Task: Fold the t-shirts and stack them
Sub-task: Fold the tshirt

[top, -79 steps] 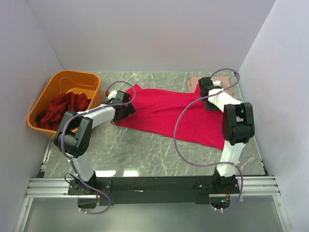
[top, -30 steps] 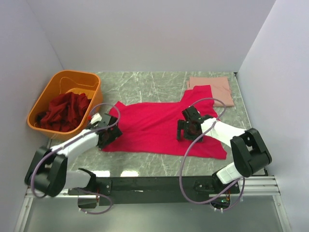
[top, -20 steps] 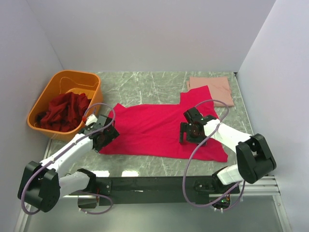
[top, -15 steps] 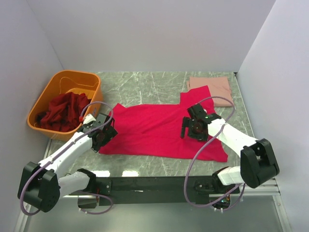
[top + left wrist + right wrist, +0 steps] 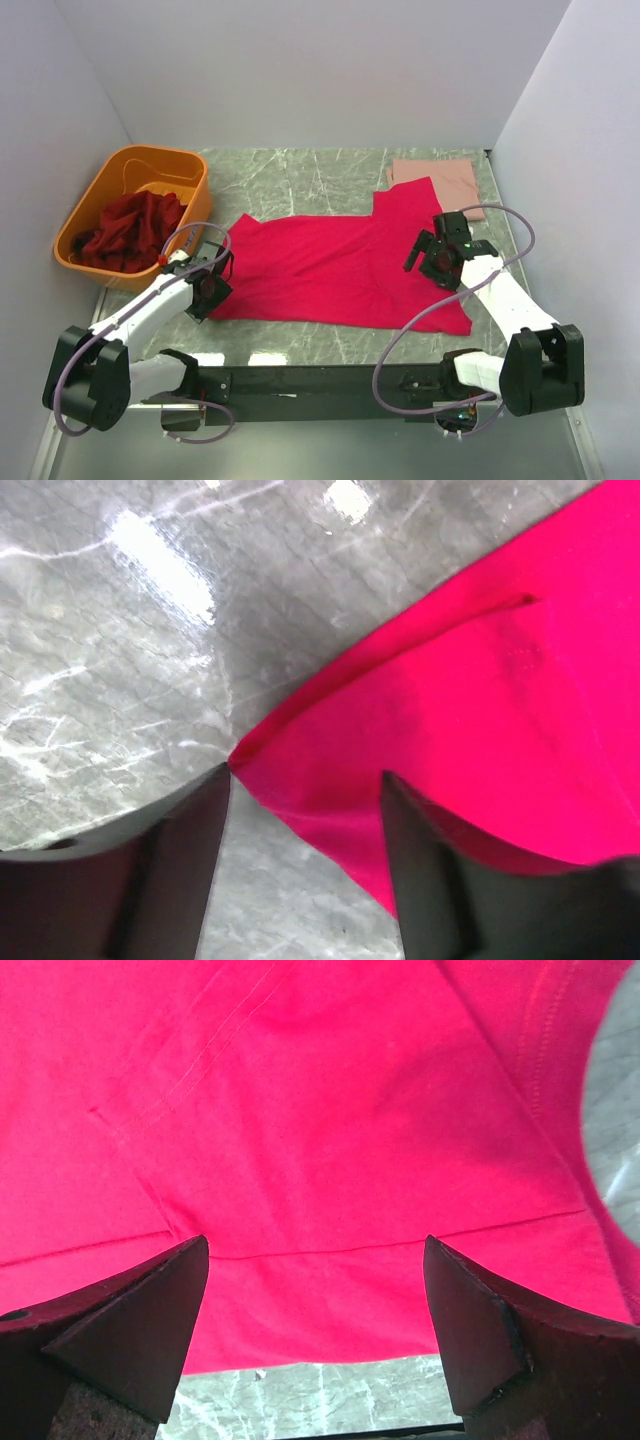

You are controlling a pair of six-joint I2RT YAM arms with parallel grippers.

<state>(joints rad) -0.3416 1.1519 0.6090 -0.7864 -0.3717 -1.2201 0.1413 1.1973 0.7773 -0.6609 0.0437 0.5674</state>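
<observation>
Crimson-pink t-shirt [image 5: 330,265] lies spread; left gripper [image 5: 214,292], released, hides its corner from above; right gripper [image 5: 432,263] hovers released.

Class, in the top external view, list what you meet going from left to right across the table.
orange tub → left pincer → crimson-pink t-shirt → right pincer. The salmon t-shirt is left out: it lies level with the right pincer across the view.

high rear view looking down, both wrist views close over crimson shirt [image 5: 330,265]
</observation>
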